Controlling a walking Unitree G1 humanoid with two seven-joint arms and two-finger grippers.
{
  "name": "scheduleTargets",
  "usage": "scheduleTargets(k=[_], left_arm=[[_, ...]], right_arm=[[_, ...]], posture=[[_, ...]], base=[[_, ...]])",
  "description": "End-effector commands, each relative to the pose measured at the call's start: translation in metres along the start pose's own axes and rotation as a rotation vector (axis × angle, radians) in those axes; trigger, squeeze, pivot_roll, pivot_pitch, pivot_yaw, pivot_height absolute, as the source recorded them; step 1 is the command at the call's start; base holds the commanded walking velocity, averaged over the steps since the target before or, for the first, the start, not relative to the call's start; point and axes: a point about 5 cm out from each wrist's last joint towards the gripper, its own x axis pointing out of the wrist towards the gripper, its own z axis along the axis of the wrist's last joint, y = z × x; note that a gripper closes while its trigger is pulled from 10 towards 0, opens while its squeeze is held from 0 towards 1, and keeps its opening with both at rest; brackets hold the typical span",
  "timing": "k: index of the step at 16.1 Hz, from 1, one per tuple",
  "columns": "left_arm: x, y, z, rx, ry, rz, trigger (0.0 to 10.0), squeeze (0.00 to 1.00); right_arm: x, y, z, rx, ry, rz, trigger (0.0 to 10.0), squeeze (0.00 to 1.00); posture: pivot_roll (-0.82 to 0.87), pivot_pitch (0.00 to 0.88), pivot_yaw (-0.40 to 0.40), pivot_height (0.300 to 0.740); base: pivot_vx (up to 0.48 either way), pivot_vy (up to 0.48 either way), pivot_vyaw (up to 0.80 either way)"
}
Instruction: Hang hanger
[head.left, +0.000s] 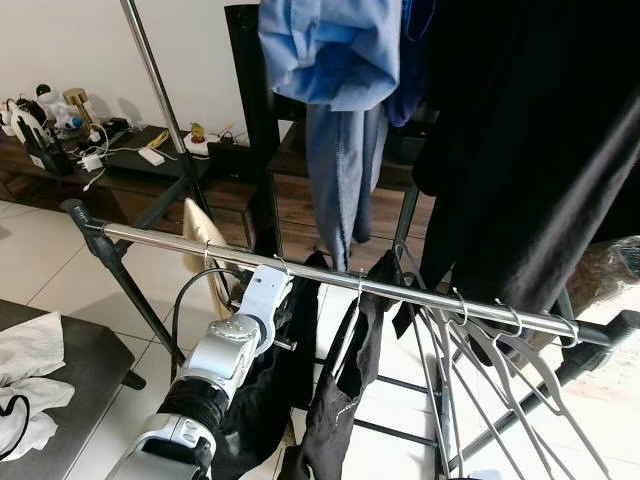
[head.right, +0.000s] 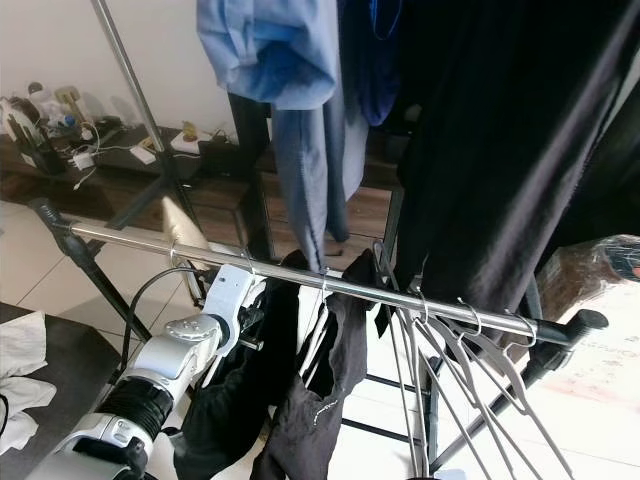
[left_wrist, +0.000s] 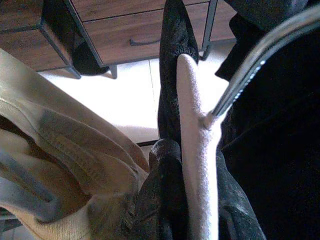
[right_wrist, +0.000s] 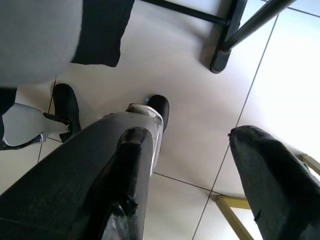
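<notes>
White hanger (left_wrist: 199, 150) pinched in left pincer (left_wrist: 195, 210), hooked on rail (head.left: 330, 277)

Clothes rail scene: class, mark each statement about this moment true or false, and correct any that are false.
1. The left arm reaches up to the metal rail. True.
2. The white hanger beside the left fingers carries no garment. False: dark cloth hangs around it.
3. Several bare hangers hang towards the rail's right end. True.
4. The right gripper is clamped on a hanger. False: its fingers are apart, with only tiled floor between them.
5. A blue shirt hangs above the rail. True.
6. The rail stands outdoors on grass. False: it stands on tiled floor indoors, near a wooden cabinet.
</notes>
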Motion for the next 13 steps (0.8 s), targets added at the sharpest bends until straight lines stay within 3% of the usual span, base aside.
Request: scheduleTargets(k=[1, 3, 4, 5, 8, 13], left_arm=[[-0.001, -0.001, -0.029, 0.006, 0.119, 0.000, 10.0, 0.00], [-0.008, 0.005, -0.025, 0.064, 0.051, 0.041, 10.0, 0.00], [-0.009, 0.006, -0.026, 0.069, 0.049, 0.048, 10.0, 0.11], [-0.014, 0.007, -0.028, 0.063, 0.046, 0.066, 10.0, 1.00], [-0.023, 0.002, -0.032, 0.047, 0.023, 0.078, 10.0, 1.00], [-0.044, -0.020, -0.030, 0.033, -0.069, 0.074, 10.0, 1.00]], right_arm=[[-0.001, 0.000, -0.006, -0.002, 0.023, 0.000, 10.0, 0.00], [0.000, 0.001, -0.005, 0.005, 0.018, 0.000, 10.0, 0.00], [0.000, 0.001, -0.005, 0.005, 0.018, 0.000, 10.0, 0.00], [0.000, 0.001, -0.004, 0.007, 0.016, 0.000, 10.0, 0.00], [0.000, 0.002, -0.003, 0.006, 0.015, 0.003, 10.0, 0.00], [0.000, 0.002, -0.003, 0.001, 0.012, 0.000, 10.0, 0.00]], posture=[[-0.05, 0.134, -0.029, 0.740], [-0.05, 0.131, -0.023, 0.740], [-0.04, 0.128, -0.022, 0.740], [-0.04, 0.127, -0.020, 0.740], [-0.03, 0.126, -0.019, 0.740], [-0.03, 0.123, -0.014, 0.740]], base=[[0.000, 0.000, 0.00], [0.000, 0.000, 0.00], [0.000, 0.000, 0.00], [0.000, 0.000, 0.00], [0.000, 0.000, 0.00], [0.000, 0.000, 0.00]])
